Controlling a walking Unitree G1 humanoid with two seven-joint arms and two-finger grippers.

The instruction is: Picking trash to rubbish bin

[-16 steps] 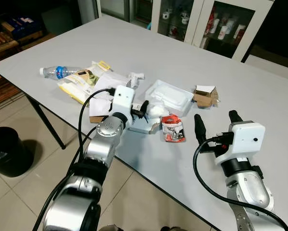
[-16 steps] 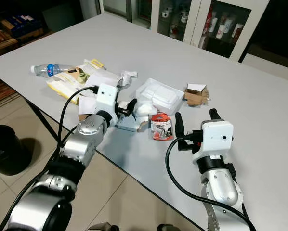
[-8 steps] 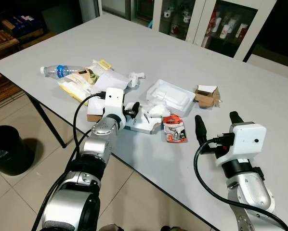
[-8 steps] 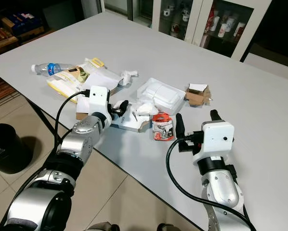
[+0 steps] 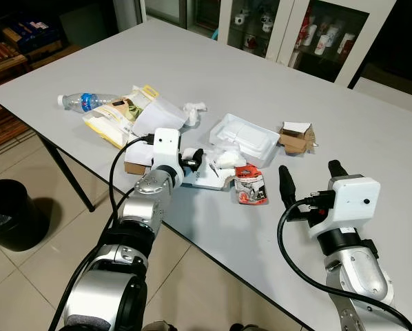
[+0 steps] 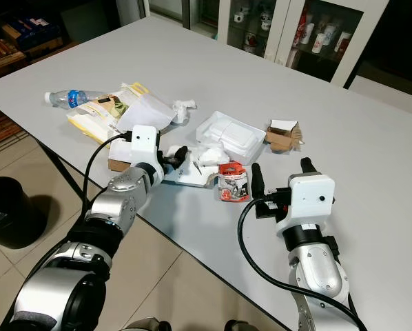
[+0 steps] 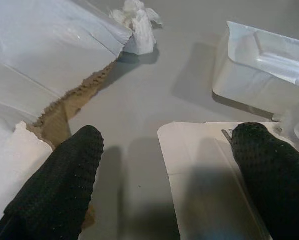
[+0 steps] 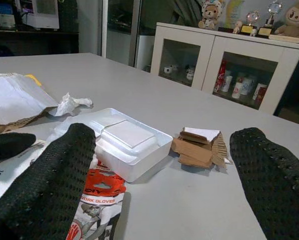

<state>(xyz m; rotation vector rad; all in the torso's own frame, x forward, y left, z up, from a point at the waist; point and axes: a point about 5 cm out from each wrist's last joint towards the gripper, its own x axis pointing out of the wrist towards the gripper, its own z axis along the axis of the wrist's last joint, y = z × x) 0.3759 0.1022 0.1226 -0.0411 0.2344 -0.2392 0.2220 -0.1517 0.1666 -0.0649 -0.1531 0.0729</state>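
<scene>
Surface: grey surface (image 5: 371, 124), trash clustered around the foam tray (image 5: 246, 138).
Left tool (image 7: 164, 175): open, straddling flat white card (image 7: 209, 175) edge beside tray, positioned to grip.
Right tool (image 8: 164, 165): open, idle near tray.
Bin (image 5: 9, 214): floor, well apart.

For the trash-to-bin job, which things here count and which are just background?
Job: bin, plastic bottle, yellow wrapper, crumpled tissue, foam tray, glove packet, torn cardboard, flat white card between open left gripper fingers.

Background: table, glass cabinet, open right gripper.

Office-like room: grey table (image 5: 371, 131), glass-fronted display cabinet (image 5: 309, 34).
</scene>
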